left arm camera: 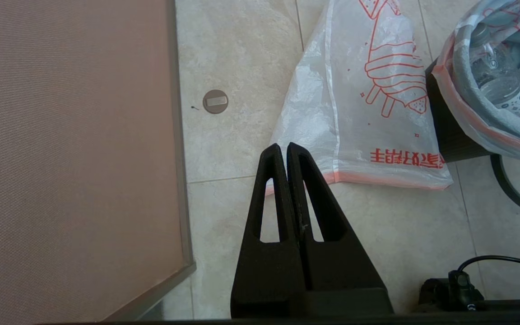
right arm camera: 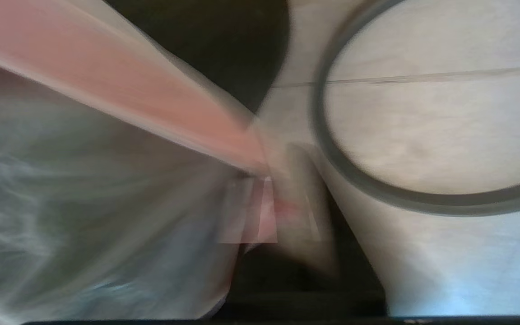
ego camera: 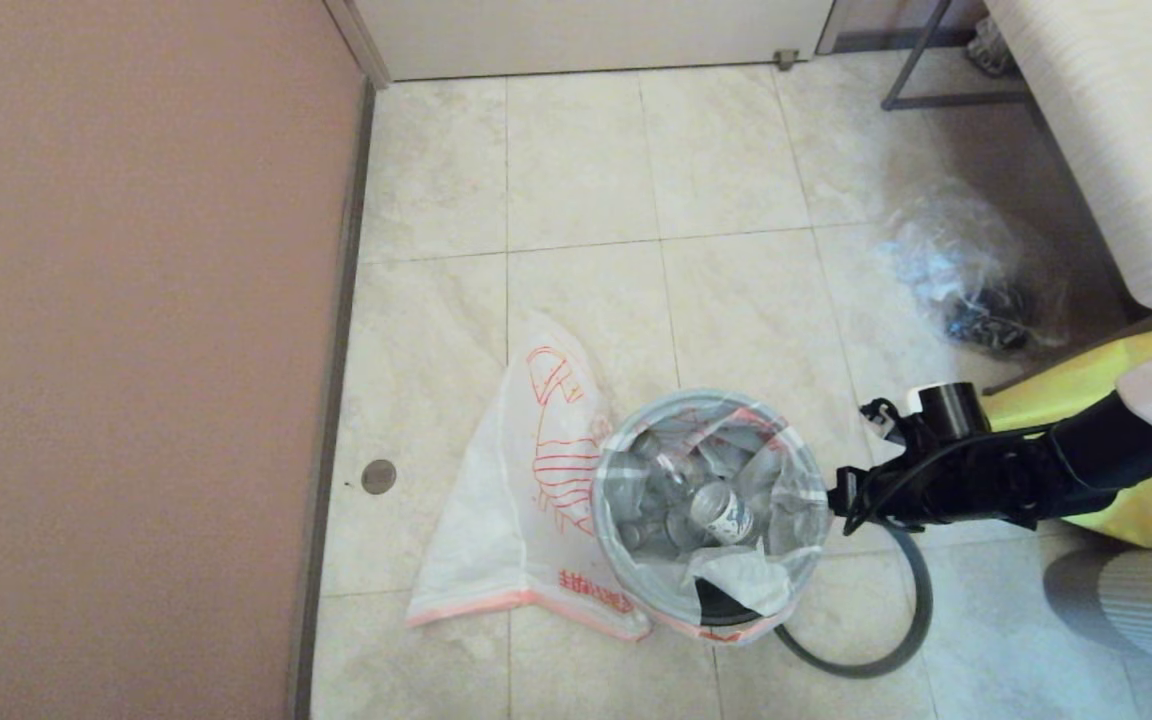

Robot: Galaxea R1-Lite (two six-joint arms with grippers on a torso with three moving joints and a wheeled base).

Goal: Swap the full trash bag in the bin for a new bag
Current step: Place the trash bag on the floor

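The right claw [ego camera: 834, 497] is right against the side of the bin [ego camera: 711, 605], at the edge of the full trash bag [ego camera: 711, 480]. The wrist view shows the bag's pink band [right arm camera: 120, 90] bunched up just in front of the claw, but it is too smeared to tell if the claw is pinching it or spread.

The full trash bag sits inside the bin, folded over the top. A bottle [ego camera: 723, 512] shows inside it.

The grey ring [ego camera: 876, 640] lies flat on the floor, touching the bin's bottom on the same side as the right claw.

The new bag [ego camera: 516, 500] lies flat on the floor on the other side of the bin, touching it.

The left claw [left arm camera: 283, 155] hangs over the floor past the new bag's pink hem, away from the bin. Its two fingers are pressed together and hold nothing.
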